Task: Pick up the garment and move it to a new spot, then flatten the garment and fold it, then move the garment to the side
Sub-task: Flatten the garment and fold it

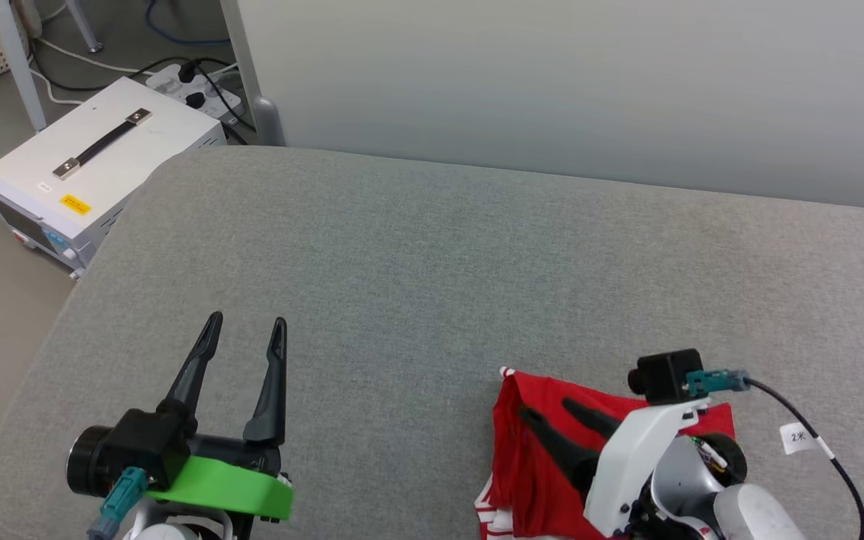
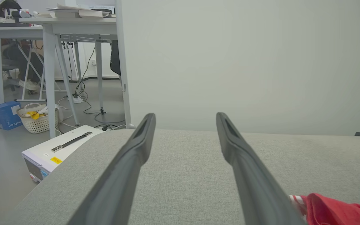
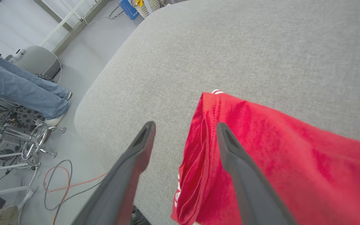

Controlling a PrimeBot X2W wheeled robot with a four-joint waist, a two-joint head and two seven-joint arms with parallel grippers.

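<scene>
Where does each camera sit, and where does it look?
Head view: on head, down at the grey cushion; left tool, right tool show.
Left wrist view: on left wrist, along the cushion toward a wall; own fingers show.
Right wrist view: on right wrist, down at the garment; own fingers show.
Shared: all see the garment.

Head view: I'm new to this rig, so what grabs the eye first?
The red garment lies at the near right of the grey cushion, beneath the open right gripper. The left gripper, also open, hovers over bare cushion at lower left.
</scene>
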